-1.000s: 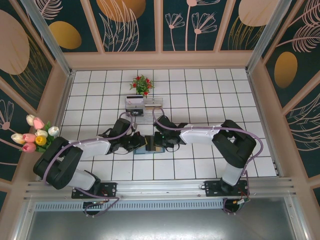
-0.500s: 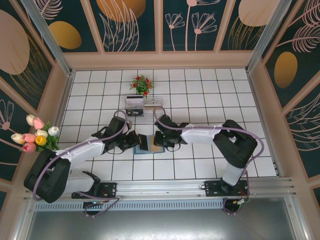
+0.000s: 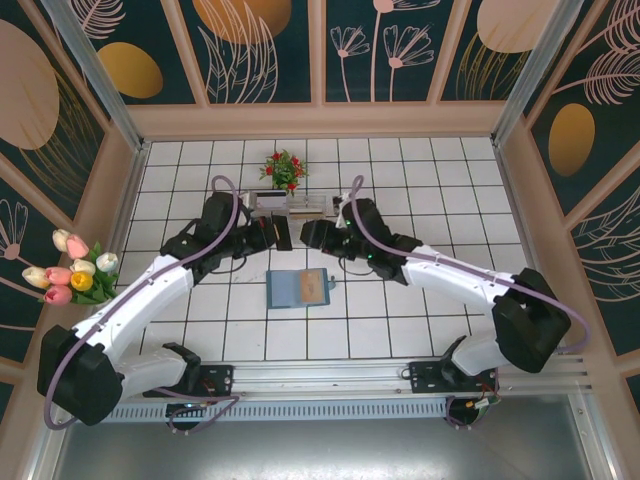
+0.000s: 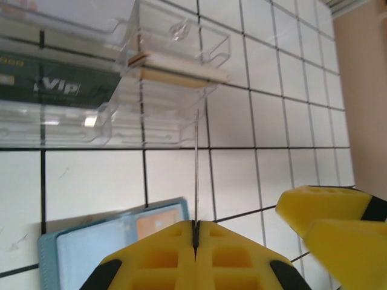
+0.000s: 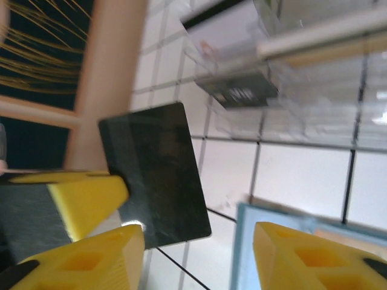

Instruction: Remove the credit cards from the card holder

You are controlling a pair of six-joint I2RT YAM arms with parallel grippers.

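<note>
Your left tool (image 4: 195, 235) is clenched on the dark credit card (image 5: 154, 175), pinching only one end of it, so most of the card stands out ahead of the fingers. Your right tool (image 5: 193, 244) has its jaws spread, grasping nothing, with both fingers a short way clear of the card.

The first risk is there. If you let the right tool swing back against the card, a finger could drag the card and twist it out of the left tool's narrow pinch.

The second lies ahead of the left tool. The clear acrylic rack (image 4: 157, 121) sits just beyond the card's free end. Push forward at a slight angle and the edge may catch a rack wall, bending the card or levering it loose.

The card holder (image 3: 290, 289) lies open on the desk (image 3: 420, 180), below and behind both tools, with a tan card (image 4: 152, 226) in a slot. A dropped card could land on it or slide under the rack, and either would probably be awkward to pick up flat.
</note>
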